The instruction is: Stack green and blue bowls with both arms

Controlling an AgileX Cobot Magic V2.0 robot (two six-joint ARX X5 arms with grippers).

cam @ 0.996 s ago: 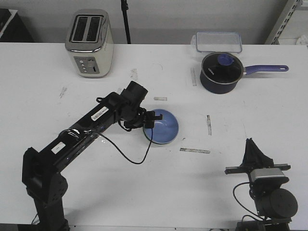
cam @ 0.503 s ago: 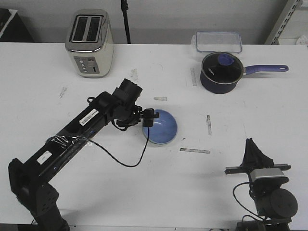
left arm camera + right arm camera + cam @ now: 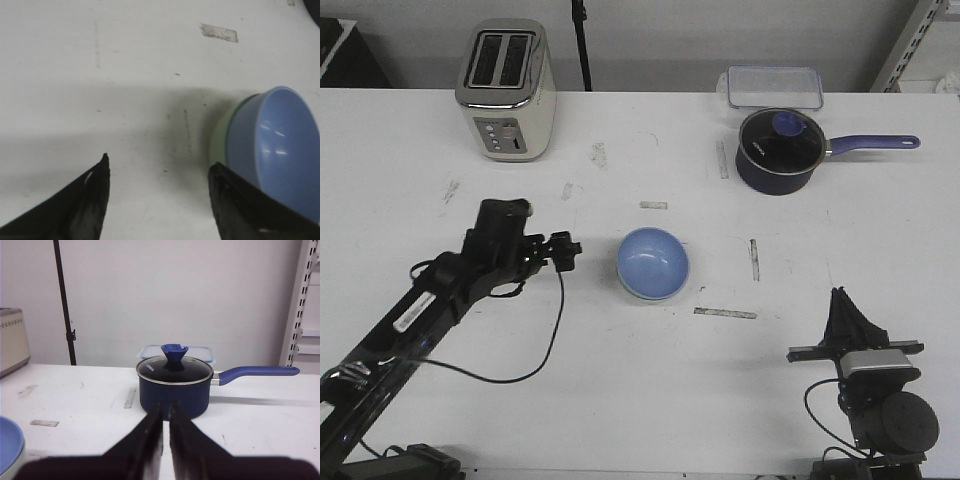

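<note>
The blue bowl (image 3: pixel 653 261) sits nested inside the green bowl (image 3: pixel 638 292), of which only a thin pale rim shows, at the middle of the white table. In the left wrist view the blue bowl (image 3: pixel 280 150) rests in the green bowl (image 3: pixel 219 142). My left gripper (image 3: pixel 564 252) is open and empty, a short way left of the stack. My left gripper (image 3: pixel 157 162) shows bare table between its fingers. My right gripper (image 3: pixel 844 305) is parked at the front right, shut and empty; its fingers (image 3: pixel 166 412) point at the saucepan.
A cream toaster (image 3: pixel 506 88) stands at the back left. A navy saucepan (image 3: pixel 778 148) with a purple handle and a clear lidded box (image 3: pixel 773 86) stand at the back right. Tape marks (image 3: pixel 725 313) lie on the table (image 3: pixel 620 400).
My left gripper has let go of the blue bowl's left rim and pulled back to the left and toward the front. The bowl stack stays put. The right arm has not moved.
</note>
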